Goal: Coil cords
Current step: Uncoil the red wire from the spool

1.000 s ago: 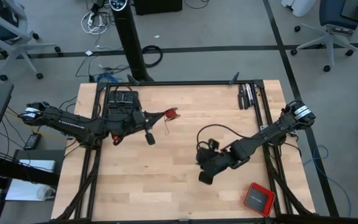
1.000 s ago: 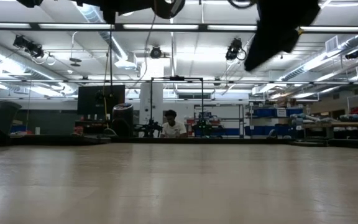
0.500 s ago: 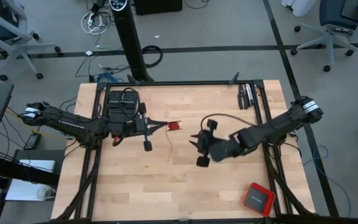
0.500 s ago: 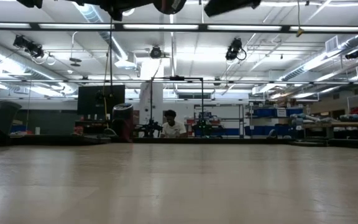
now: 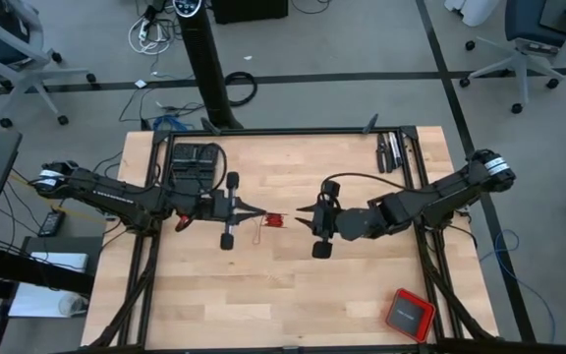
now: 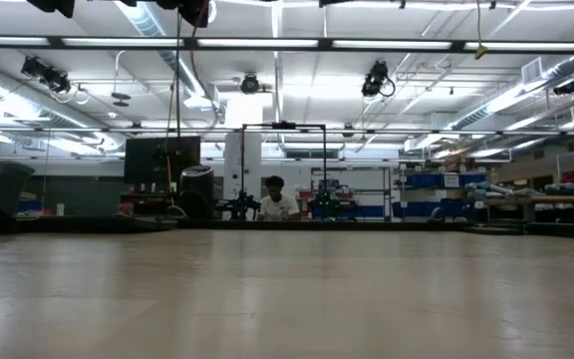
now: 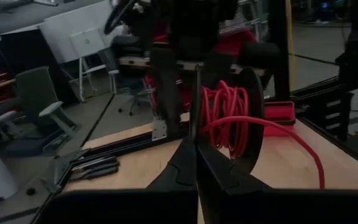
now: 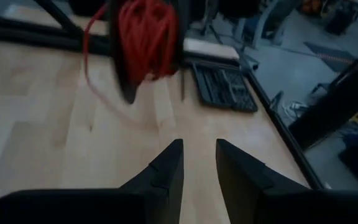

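the left gripper (image 5: 255,213) is closed, its two fingers (image 7: 194,163) pressed together, and it holds the red cord (image 5: 275,220) at its tip as a small tight bundle, above the middle of the wooden table (image 5: 293,305). one loose strand hangs from the bundle and curves down toward the table. the right gripper (image 5: 305,214) faces it from the other side, with a narrow gap between its fingers (image 8: 166,165) and nothing in it. the two grippers point at each other along one line across the table, and the bundle lies between them, touching the left one and just beside the right one. the right wrist view shows the bundle straight ahead of the right fingers. i think the right gripper is placed to take the bundle or the free strand. a red square box (image 5: 408,315) lies well apart, near the table corner.
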Motion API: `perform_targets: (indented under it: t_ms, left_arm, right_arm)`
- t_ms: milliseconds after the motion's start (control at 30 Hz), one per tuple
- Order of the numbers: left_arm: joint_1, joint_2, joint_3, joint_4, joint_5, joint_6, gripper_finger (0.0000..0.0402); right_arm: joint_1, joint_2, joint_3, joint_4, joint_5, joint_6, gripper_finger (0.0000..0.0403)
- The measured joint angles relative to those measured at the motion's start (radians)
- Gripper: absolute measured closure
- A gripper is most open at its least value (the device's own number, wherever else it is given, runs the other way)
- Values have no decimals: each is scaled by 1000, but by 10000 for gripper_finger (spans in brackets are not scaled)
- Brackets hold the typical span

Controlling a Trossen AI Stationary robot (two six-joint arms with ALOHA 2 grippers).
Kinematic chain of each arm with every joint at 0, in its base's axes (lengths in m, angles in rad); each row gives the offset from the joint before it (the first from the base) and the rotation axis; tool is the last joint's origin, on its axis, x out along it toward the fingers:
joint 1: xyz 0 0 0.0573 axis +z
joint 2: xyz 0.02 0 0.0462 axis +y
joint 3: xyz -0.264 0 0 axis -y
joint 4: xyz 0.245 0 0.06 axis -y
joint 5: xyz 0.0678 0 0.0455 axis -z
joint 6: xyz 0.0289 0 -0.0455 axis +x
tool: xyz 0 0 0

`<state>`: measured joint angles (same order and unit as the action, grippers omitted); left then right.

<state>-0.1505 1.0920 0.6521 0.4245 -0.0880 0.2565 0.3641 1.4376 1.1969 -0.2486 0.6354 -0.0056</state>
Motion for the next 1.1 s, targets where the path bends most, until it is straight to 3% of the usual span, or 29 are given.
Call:
perform_targets:
  t_ms: [833, 933, 1033, 1100]
  left_arm:
    - [0, 3, -1, -30, 7, -50, 401]
    - [0, 3, -1, -39, -11, -76, 401]
    - [-1, 3, -1, -50, -35, -86, 401]
    - [-2, 3, -1, -53, -50, -99, 401]
  right_arm:
    - [-16, 82, 0, 290, -74, -191, 313]
    - [-23, 82, 0, 297, -69, -190, 335]
    - [-26, 82, 0, 295, -61, -191, 387]
    - [-29, 82, 0, 291, -55, -186, 393]
